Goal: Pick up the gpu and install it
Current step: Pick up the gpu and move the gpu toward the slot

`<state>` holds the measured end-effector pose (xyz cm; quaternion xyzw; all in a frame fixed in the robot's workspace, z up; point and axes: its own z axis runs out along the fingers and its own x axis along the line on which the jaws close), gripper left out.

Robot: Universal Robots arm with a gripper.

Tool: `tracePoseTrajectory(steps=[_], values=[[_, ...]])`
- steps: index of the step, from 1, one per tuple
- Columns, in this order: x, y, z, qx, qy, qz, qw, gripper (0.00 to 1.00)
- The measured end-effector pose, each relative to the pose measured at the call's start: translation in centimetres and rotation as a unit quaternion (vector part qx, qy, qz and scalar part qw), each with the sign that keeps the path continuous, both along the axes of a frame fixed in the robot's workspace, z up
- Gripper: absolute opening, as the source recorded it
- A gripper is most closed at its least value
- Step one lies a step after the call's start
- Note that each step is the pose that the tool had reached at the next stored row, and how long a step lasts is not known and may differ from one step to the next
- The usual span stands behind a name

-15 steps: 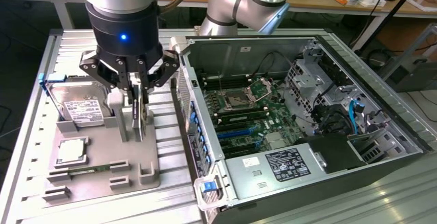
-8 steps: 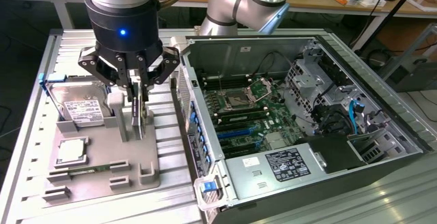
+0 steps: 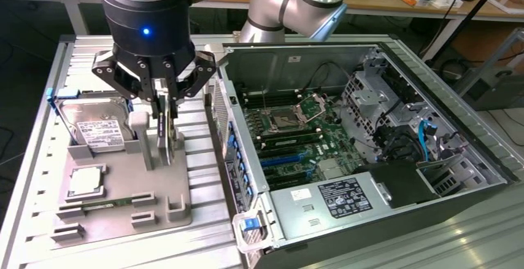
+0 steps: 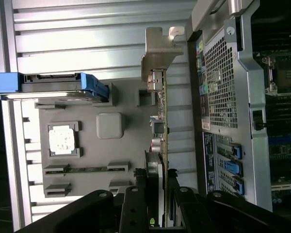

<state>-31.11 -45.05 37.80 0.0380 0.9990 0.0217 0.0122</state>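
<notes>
A silver hard drive with a white label sits in a grey tray, near a square silver chip. On the exterior view's right, an open computer case exposes its green motherboard.

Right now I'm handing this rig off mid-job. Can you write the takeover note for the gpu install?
Tool: closed on the gpu, one finger on each face near its top edge.
Gpu: upright on edge at its stand on the grey fixture tray, next to the hard drive. I cannot tell whether it is clear of the stand.
Done: the grasp.
Left: the install itself. The gpu is outside the open computer case on the exterior view's right, and the motherboard carries no card.
</notes>
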Motion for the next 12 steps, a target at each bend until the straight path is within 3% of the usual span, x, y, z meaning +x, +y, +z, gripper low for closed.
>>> tracePoseTrajectory(steps=[12], values=[[0.0,0.0,0.85,0.0,0.0,0.0,1.0,0.27]])
